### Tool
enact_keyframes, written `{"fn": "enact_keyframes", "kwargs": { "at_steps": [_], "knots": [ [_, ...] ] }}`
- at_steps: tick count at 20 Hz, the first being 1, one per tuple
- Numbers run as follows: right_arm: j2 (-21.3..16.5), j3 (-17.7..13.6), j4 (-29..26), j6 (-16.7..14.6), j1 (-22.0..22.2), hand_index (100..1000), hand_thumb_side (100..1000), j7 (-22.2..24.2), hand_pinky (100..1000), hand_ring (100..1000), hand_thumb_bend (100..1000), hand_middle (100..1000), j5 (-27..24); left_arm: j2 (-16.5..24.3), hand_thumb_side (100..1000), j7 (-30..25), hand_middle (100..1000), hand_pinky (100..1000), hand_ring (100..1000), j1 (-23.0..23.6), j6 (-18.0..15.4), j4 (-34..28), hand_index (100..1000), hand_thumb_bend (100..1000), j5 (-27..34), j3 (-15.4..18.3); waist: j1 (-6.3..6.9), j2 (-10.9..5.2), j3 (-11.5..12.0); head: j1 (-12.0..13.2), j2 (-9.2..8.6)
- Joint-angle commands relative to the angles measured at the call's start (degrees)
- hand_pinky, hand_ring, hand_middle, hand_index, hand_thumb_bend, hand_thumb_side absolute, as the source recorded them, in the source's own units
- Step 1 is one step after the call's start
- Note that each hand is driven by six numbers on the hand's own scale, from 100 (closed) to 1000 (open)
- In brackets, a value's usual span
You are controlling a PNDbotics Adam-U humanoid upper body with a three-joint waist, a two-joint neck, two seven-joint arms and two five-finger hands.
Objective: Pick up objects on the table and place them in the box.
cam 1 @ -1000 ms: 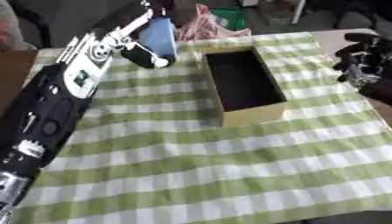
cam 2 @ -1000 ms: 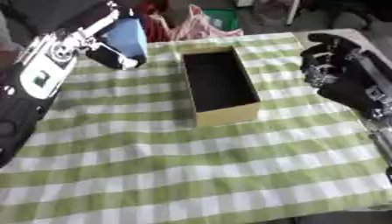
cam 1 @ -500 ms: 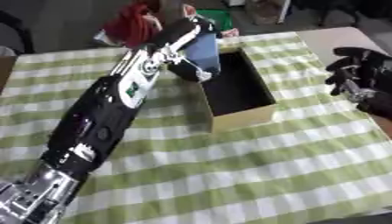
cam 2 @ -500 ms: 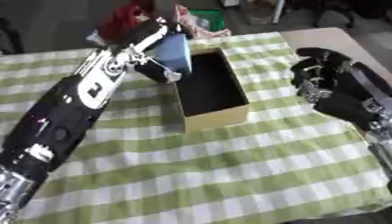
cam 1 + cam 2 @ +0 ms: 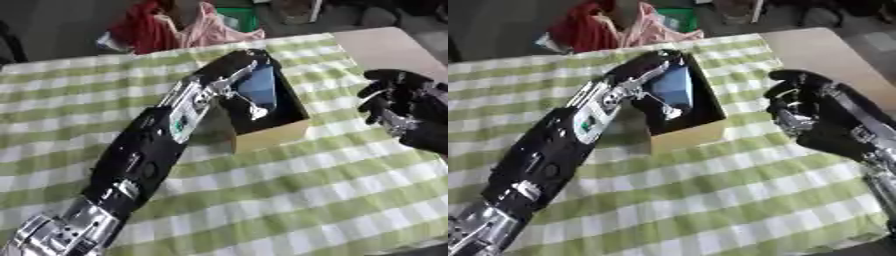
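An open cardboard box (image 5: pixel 273 135) with a dark inside stands on the green checked tablecloth (image 5: pixel 289 200). My left hand (image 5: pixel 234 70) reaches over the box, its fingers curled round a blue object (image 5: pixel 261 87) held above the box's inside. The left forearm hides the box's left wall. My right hand (image 5: pixel 802 110) hovers to the right of the box with its fingers curled, holding nothing.
Red and pink bags (image 5: pixel 179 30) lie beyond the table's far edge. A bare brown tabletop (image 5: pixel 385 47) shows at the far right, past the cloth.
My left hand has carried the blue object from the left of the box to above its inside. The camera has shifted too. The right hand stays beside the box.
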Motion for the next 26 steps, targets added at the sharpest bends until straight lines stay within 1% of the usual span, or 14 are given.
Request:
{"fn": "enact_keyframes", "kwargs": {
  "at_steps": [1,2,4,8,10,12,13,14,15,16,19,21,23,26],
  "knots": [
    [-0.7,-0.4,-0.6,-0.1,-0.8,881,308,0.2,555,651,100,668,0.3,0.1,574,0.5,887,770,859,-0.9,-1.1,-1.1,913,966,-1.5,0.1,-0.24,-0.87,0.0,0.1,-0.27],
    [-0.7,-0.4,-0.6,-0.1,-0.7,881,307,0.1,555,651,100,668,0.4,0.2,601,0.5,899,783,866,-0.9,-1.3,-1.4,924,994,-1.7,0.0,-0.2,-0.91,0.0,0.1,-0.24],
    [-0.8,-0.5,-0.5,-0.1,-0.6,881,307,0.0,555,651,100,668,0.4,0.3,632,0.5,919,802,881,-0.9,-1.5,-2.0,940,1000,-1.9,-0.1,-0.15,-1.01,0.2,0.1,-0.18],
    [-0.9,-0.5,-0.3,-0.2,-0.3,881,308,0.0,555,651,100,668,0.4,0.6,648,0.0,935,817,892,-0.9,-1.4,-2.9,957,1000,-1.1,-0.3,-0.13,-1.31,0.6,0.1,-0.54],
    [-1.0,-0.6,-0.3,-0.2,-0.2,882,308,0.0,555,651,100,668,0.5,0.9,648,0.3,926,805,885,-0.8,-0.9,-3.7,949,993,0.0,-0.4,-0.16,-1.49,0.9,0.0,-0.75],
    [-1.2,-0.8,-0.2,-0.3,0.1,882,308,-0.2,555,651,100,669,0.5,1.7,644,1.0,884,772,850,-0.8,-0.3,-5.3,923,967,2.0,-0.5,-0.22,-1.74,1.6,-0.3,-0.82],
    [-1.3,-1.0,-0.1,-0.3,0.3,882,307,-0.3,555,651,100,669,0.6,2.3,662,1.6,847,743,816,-0.7,0.0,-6.6,904,911,3.9,-0.6,-0.24,-1.89,2.1,-0.4,-0.75],
    [-1.5,-1.2,-0.1,-0.4,0.6,883,307,-0.6,555,652,100,669,0.6,3.2,669,2.2,820,716,788,-0.4,0.6,-8.2,890,830,6.6,-0.7,-0.24,-2.03,2.7,-0.7,-0.66],
    [-1.7,-1.4,-0.1,-0.5,0.8,883,306,-0.8,555,652,100,669,0.7,4.1,672,2.7,806,701,772,0.0,1.6,-9.9,884,766,9.7,-0.9,-0.23,-2.14,3.2,-1.0,-0.53],
    [-1.9,-1.8,-0.1,-0.6,1.1,884,306,-1.1,555,652,100,670,0.7,5.3,652,3.2,791,684,757,0.7,2.9,-12.1,875,674,13.4,-1.1,-0.24,-2.25,4.0,-1.4,-0.35],
    [-2.6,-2.8,-0.3,-0.9,1.7,887,304,-2.4,555,655,100,673,0.8,10.3,550,4.4,765,650,730,3.2,8.0,-20.6,858,488,24.3,-1.4,-0.24,-2.45,6.0,-2.3,0.15],
    [-3.0,-3.8,-0.5,-1.1,2.3,889,302,-3.7,555,657,100,676,0.7,14.1,528,5.8,758,638,720,6.0,11.8,-26.6,852,428,30.7,-0.4,-0.3,-2.65,7.5,-3.1,0.45],
    [-3.4,-4.9,-0.8,-1.2,3.0,889,300,-5.6,554,658,100,678,0.4,17.2,523,7.4,755,631,715,8.9,15.1,-31.8,851,407,35.9,1.3,-0.41,-2.89,8.9,-3.7,0.71],
    [-3.6,-6.7,-1.3,-1.5,3.7,889,291,-9.0,555,668,100,687,-0.3,20.9,504,11.0,745,618,710,14.6,18.3,-38.3,841,371,41.7,5.0,-0.52,-3.25,10.9,-4.4,0.95]
  ]
}}
